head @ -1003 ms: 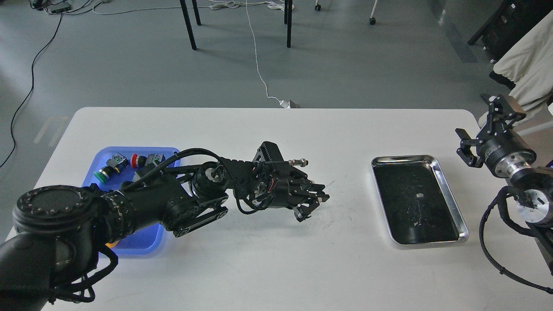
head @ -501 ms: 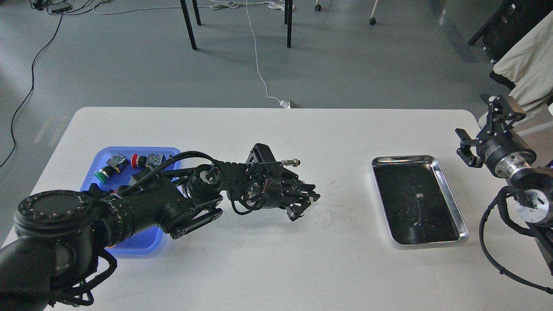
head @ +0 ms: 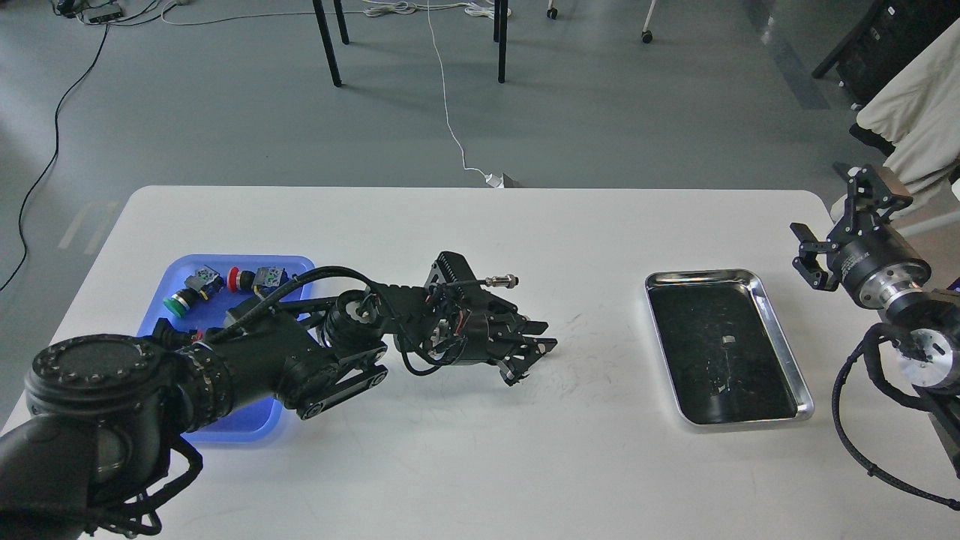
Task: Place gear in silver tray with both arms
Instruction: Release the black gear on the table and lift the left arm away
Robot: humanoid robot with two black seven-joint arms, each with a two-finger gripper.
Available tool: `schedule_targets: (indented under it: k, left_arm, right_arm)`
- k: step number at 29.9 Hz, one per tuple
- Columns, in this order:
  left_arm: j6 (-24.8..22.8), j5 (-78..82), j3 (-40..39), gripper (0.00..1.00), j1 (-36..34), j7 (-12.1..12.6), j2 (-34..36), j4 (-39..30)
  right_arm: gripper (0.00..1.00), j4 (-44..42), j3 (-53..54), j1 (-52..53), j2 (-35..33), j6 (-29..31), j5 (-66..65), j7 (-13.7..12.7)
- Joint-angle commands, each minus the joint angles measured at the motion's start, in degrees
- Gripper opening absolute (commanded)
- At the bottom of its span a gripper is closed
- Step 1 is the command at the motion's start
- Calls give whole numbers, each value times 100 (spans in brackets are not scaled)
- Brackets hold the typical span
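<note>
The silver tray [head: 701,276] lies on the right part of the white table [head: 450,465], and its dark bottom holds nothing. A small black gear shows at my left gripper's fingertips. My left arm reaches from the lower left to the table's middle. Its gripper [head: 534,351] hovers low over the bare tabletop, well left of the silver tray, its fingers only part open, setting down the gear. My right gripper [head: 832,221] is raised off the table's right edge, beyond the tray's far right corner, with its fingers spread and nothing between them.
A blue plastic tray [head: 247,424] sits at the left, partly under my left arm, with a green push button [head: 177,302] and a red push button [head: 234,279] in its far end. Chair legs and cables are on the floor behind the table.
My left gripper has drawn back a little to the left, away from the silver tray, with the gear still at its fingertips. The right arm has not moved.
</note>
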Motion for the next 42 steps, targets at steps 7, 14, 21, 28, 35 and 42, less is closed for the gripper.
schedule_targets:
  k: [7, 14, 21, 28, 35, 42]
  left_arm:
    - [10, -339, -88, 40, -61, 0, 0, -9]
    - [10, -1112, -132, 48, -473, 0, 0, -71]
    - [18, -2324, -185, 56, -904, 0, 394, -167]
    - [10, -4143, -185, 83, -1142, 0, 1098, -194]
    - [18, -5023, -342, 93, -1160, 0, 1713, -220]
    - [-34, -5630, -572, 94, -1151, 0, 2161, -133]
  right_arm:
    - [99, 7, -377, 53, -157, 19, -229, -26]
    - [99, 113, -605, 106, -368, 71, -247, -79]
    - [99, 245, -1369, 553, -702, 19, -686, -158]
    - [99, 341, -2205, 1124, -1168, 203, -722, -158]
    - [99, 622, -2390, 1441, -1449, 265, -800, -96]
    - [99, 1096, -3110, 2188, -1598, 256, -1503, -88]
